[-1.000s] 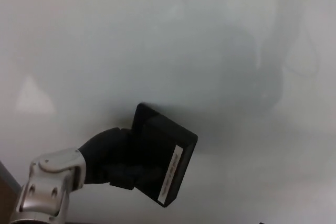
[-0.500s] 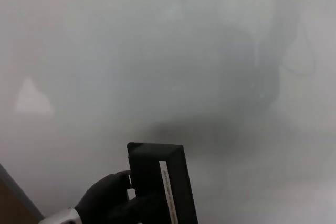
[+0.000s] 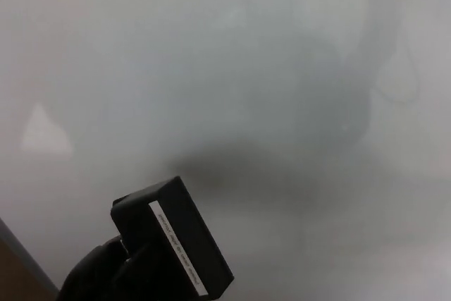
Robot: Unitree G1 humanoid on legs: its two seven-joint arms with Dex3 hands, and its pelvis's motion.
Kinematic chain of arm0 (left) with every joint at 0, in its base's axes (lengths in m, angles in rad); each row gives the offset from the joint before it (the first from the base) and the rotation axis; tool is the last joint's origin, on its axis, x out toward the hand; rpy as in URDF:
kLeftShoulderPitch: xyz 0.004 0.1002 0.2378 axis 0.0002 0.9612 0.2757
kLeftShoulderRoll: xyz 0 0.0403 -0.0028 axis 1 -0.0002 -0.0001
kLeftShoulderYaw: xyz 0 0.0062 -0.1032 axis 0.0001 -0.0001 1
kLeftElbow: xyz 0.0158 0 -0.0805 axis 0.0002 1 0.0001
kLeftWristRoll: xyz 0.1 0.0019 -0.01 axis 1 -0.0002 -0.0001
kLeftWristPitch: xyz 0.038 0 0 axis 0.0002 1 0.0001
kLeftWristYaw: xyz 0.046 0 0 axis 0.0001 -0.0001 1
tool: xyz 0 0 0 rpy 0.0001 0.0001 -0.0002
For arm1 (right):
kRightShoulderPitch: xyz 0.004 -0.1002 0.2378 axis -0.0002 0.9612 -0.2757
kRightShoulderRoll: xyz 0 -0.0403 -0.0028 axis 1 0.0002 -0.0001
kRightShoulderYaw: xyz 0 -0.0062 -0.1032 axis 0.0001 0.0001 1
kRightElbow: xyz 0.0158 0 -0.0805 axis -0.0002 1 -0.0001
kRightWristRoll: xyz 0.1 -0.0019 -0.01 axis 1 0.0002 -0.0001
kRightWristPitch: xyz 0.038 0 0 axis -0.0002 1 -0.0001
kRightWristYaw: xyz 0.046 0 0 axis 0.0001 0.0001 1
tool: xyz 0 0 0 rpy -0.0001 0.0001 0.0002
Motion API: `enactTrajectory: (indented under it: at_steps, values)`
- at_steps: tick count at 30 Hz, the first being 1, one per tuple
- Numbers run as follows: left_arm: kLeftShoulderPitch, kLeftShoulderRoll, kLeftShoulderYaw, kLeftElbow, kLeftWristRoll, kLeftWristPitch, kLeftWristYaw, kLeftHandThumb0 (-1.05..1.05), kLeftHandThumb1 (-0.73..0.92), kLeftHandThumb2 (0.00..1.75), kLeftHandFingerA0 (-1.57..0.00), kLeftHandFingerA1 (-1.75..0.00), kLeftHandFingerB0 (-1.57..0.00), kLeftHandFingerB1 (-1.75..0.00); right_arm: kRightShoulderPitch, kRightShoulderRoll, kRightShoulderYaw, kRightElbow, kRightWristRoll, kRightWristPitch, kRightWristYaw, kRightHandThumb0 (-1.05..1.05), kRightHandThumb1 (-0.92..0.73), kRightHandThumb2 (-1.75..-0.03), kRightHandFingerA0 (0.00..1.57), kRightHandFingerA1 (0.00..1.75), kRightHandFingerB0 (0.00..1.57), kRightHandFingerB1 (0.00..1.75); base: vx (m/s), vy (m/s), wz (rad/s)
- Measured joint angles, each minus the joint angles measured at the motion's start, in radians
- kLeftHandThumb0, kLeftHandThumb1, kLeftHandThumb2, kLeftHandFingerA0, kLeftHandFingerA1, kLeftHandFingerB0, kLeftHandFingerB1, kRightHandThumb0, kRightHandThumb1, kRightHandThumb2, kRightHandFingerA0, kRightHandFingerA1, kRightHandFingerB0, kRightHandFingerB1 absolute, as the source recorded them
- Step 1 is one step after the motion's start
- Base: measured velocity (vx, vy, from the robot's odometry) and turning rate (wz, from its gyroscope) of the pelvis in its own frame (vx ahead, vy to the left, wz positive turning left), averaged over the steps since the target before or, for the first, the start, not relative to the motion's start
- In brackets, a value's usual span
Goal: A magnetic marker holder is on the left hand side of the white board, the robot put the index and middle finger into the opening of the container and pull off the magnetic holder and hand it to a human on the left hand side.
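Observation:
The black magnetic marker holder (image 3: 173,244), a box with a white label strip along one edge, is at the lower left, tilted and lifted clear of the whiteboard (image 3: 232,68). My left hand (image 3: 95,276) is shut on it from below and left, its black fingers partly hidden behind the box. A soft dark shadow lies on the board just above and to the right of the holder. My right hand does not show.
The whiteboard fills nearly the whole view, with faint grey reflections at the upper right. A brown strip (image 3: 17,273) past the board's edge shows at the bottom left corner.
The holder has moved down and to the left in the picture, and turned. My left hand now sits lower in the picture, its silver wrist now out of view.

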Motion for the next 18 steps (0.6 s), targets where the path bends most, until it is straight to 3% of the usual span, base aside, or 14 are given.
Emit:
enactTrajectory:
  at_steps: [3, 4, 5, 6, 7, 8, 10, 11, 12, 14, 15, 18]
  values:
    - [0.005, 0.009, 0.037, -0.024, -0.044, 0.008, 0.001, -0.44, 0.71, 0.63, -0.86, -1.41, -0.6, -0.58, -0.001, 0.004, 0.003, 0.0, -0.002, 0.0, 0.0, -0.39, -0.64, -0.6, 0.91, 0.59, 0.75, 0.5, 0.0, 0.0, 0.0]
    - [0.005, 0.011, 0.044, -0.029, -0.053, 0.009, 0.002, -0.41, 0.7, 0.61, -0.89, -1.16, -0.74, -0.66, -0.001, 0.005, 0.004, 0.0, -0.002, 0.0, 0.0, -0.4, -0.64, -0.6, 0.91, 0.57, 0.75, 0.5, 0.0, 0.0, 0.0]
    - [0.006, 0.014, 0.052, -0.033, -0.063, 0.011, 0.002, -0.41, 0.7, 0.61, -0.89, -1.16, -0.74, -0.66, -0.001, 0.006, 0.005, 0.0, -0.002, 0.0, 0.0, -0.4, -0.64, -0.6, 0.91, 0.57, 0.75, 0.5, 0.0, 0.0, 0.0]
    - [0.007, 0.019, 0.069, -0.042, -0.083, 0.015, 0.003, -0.37, 0.7, 0.61, -0.92, -0.93, -0.77, -0.69, -0.001, 0.007, 0.006, 0.0, -0.003, 0.0, 0.0, -0.39, -0.64, -0.6, 0.91, 0.57, 0.75, 0.5, 0.0, 0.0, 0.0]
    - [0.007, 0.019, 0.072, -0.043, -0.085, 0.015, 0.003, -0.37, 0.7, 0.61, -0.92, -0.93, -0.77, -0.69, -0.001, 0.007, 0.006, 0.0, -0.003, 0.0, 0.0, -0.39, -0.64, -0.6, 0.91, 0.57, 0.75, 0.5, 0.0, 0.0, 0.0]
    - [0.008, 0.025, 0.084, -0.047, -0.101, 0.018, 0.004, -0.36, 0.69, 0.6, -0.99, -0.76, -0.82, -0.67, -0.002, 0.008, 0.007, 0.0, -0.004, 0.0, 0.0, -0.39, -0.64, -0.6, 0.9, 0.57, 0.75, 0.5, 0.0, 0.0, 0.0]
    - [0.009, 0.037, 0.114, -0.053, -0.137, 0.027, 0.004, -0.35, 0.66, 0.6, -1.0, -0.72, -0.8, -0.6, -0.003, 0.008, 0.008, 0.0, -0.006, 0.001, 0.0, -0.38, -0.63, -0.59, 0.89, 0.56, 0.74, 0.5, 0.0, 0.0, 0.0]
    - [0.009, 0.045, 0.126, -0.056, -0.151, 0.031, 0.005, -0.35, 0.66, 0.6, -1.0, -0.72, -0.8, -0.6, -0.003, 0.008, 0.008, 0.0, -0.007, 0.001, 0.0, -0.38, -0.63, -0.59, 0.89, 0.56, 0.74, 0.5, 0.0, 0.0, 0.0]
    - [0.009, 0.05, 0.133, -0.057, -0.16, 0.033, 0.005, -0.3, 0.61, 0.58, -1.0, -0.89, -0.84, -0.64, -0.003, 0.008, 0.008, 0.0, -0.007, 0.001, 0.0, -0.38, -0.63, -0.6, 0.9, 0.58, 0.74, 0.5, 0.0, 0.0, 0.0]
    - [0.009, 0.061, 0.148, -0.059, -0.182, 0.037, 0.006, -0.27, 0.6, 0.58, -0.98, -0.82, -0.85, -0.58, -0.003, 0.008, 0.009, 0.0, -0.008, 0.002, 0.0, -0.36, -0.62, -0.59, 0.91, 0.59, 0.74, 0.5, 0.0, 0.0, 0.0]
    - [0.009, 0.07, 0.165, -0.062, -0.203, 0.042, 0.007, -0.3, 0.65, 0.6, -0.93, -1.03, -0.81, -0.58, -0.004, 0.009, 0.009, 0.0, -0.009, 0.002, 0.0, -0.4, -0.5, -0.88, 0.87, 0.74, 0.7, 0.66, 0.0, 0.0, 0.0]
    - [0.009, 0.083, 0.189, -0.067, -0.238, 0.05, 0.012, -0.32, 0.68, 0.6, -0.93, -1.03, -0.74, -0.55, -0.004, 0.009, 0.01, 0.001, -0.011, 0.004, 0.0, -0.4, -0.5, -0.87, 0.86, 0.74, 0.71, 0.66, 0.0, 0.0, 0.0]
